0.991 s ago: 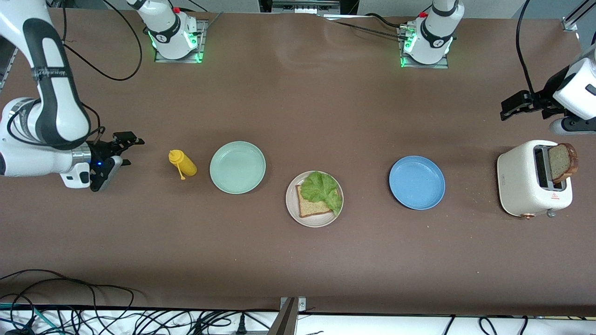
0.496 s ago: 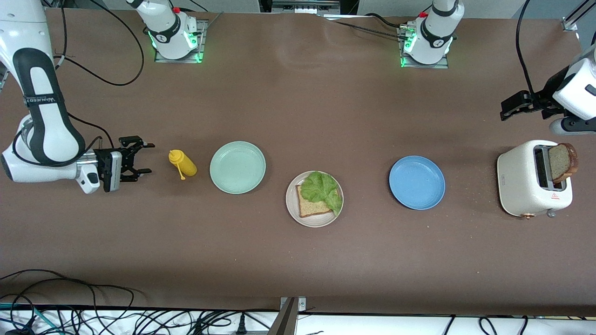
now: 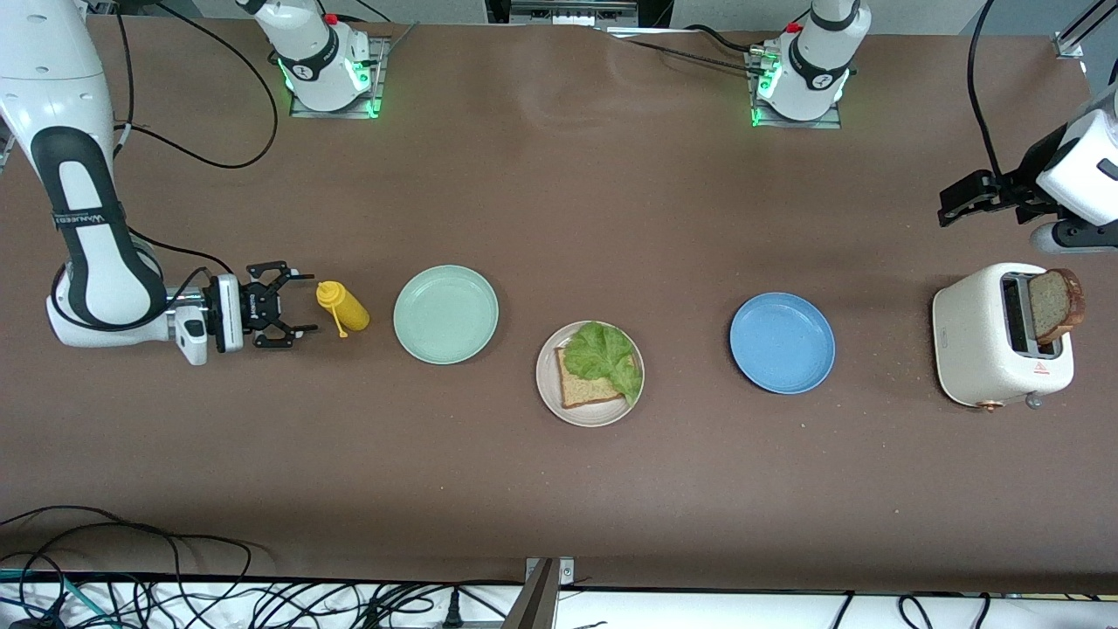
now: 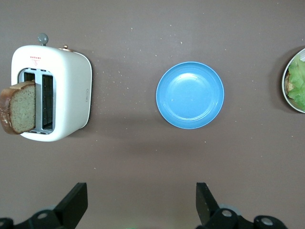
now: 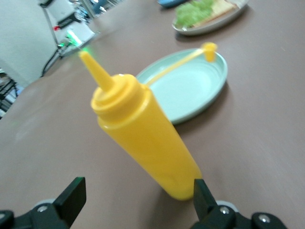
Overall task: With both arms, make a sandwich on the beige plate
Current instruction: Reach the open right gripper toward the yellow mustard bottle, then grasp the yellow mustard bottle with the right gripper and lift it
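Observation:
The beige plate [image 3: 586,418] sits mid-table with one brown bread slice [image 3: 583,390] on it and a green lettuce leaf [image 3: 601,353] over that slice. A second slice [image 3: 1055,304] stands up out of the white toaster [image 3: 983,341] at the left arm's end of the table. My right gripper [image 3: 298,306] is low at the right arm's end. It is open, with its fingertips just short of a yellow squeeze bottle [image 3: 344,307] [image 5: 143,138] and nothing between them. My left gripper [image 3: 954,203] [image 4: 142,202] hangs open and empty above the table near the toaster [image 4: 66,90].
A mint-green plate [image 3: 445,314] lies between the bottle and the beige plate. A blue plate [image 3: 782,342] lies between the beige plate and the toaster. The bottle's cap dangles on a strap [image 5: 208,48] just beside the bottle. Cables run along the table's near edge.
My right gripper has moved along the table toward the yellow bottle and turned to face it, staying open. The left arm has not moved.

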`<state>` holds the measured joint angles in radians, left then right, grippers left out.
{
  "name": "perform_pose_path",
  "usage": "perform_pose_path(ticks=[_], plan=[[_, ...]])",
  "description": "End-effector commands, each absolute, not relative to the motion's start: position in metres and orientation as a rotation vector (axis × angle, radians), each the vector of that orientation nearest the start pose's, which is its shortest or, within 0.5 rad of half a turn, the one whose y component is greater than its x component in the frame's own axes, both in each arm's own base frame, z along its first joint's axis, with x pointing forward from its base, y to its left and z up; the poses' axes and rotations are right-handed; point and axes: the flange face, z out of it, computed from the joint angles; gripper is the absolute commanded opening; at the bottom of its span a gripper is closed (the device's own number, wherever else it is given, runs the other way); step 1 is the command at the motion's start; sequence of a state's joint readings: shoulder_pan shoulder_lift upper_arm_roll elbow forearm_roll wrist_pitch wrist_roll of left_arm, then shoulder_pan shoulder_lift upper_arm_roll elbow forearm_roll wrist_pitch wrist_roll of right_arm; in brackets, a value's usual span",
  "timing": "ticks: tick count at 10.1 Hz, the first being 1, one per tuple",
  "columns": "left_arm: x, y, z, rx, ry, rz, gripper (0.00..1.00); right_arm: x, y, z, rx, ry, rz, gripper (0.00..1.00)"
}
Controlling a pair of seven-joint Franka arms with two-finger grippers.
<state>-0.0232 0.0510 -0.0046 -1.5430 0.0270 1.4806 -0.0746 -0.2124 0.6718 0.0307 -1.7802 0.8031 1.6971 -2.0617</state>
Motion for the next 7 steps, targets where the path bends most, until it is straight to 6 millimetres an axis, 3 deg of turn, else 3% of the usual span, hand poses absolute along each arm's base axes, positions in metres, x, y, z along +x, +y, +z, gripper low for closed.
perform_pose_path(ticks=[1,2,4,5,7], plan=[[0.561,-0.014,0.607,-3.120,-0.080,0.181,1.00,0.585,-0.027,0.157,-1.475,-1.449,-0.499,1.00],[0.561,-0.014,0.607,-3.120,-0.082,0.181,1.00,0.590,-0.011,0.157,-1.416,-1.453,-0.537,1.00],[0.561,-0.014,0.607,-3.120,-0.080,0.181,1.00,0.590,-0.006,0.155,-1.397,-1.442,-0.555,1.00],[0.561,-0.014,0.607,-3.120,-0.080,0.181,1.00,0.590,0.001,0.155,-1.380,-1.445,-0.558,0.93],[0.561,-0.014,0.607,-3.120,-0.080,0.181,1.00,0.596,-0.002,0.155,-1.382,-1.454,-0.571,0.94]])
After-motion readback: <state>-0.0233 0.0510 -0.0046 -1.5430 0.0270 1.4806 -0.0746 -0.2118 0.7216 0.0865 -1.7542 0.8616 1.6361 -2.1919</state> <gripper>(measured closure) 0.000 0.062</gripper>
